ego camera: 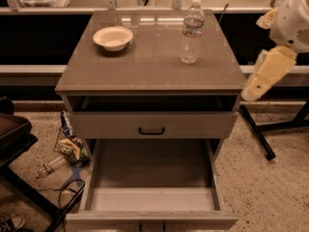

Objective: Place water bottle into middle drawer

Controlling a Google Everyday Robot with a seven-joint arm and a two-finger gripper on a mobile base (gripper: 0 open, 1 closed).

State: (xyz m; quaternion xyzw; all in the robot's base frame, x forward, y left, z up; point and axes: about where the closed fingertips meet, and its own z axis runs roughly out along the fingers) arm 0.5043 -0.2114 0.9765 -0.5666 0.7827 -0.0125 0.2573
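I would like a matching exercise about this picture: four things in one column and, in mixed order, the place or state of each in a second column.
Things:
1. water bottle
2. bowl
3. middle drawer
4. gripper

Places or states:
A. pulled out, open
B. upright, back right of the cabinet top
C. in the air, right of the cabinet top
D. back left of the cabinet top

Pairs: 1-B, 2-D, 3-A, 4-C
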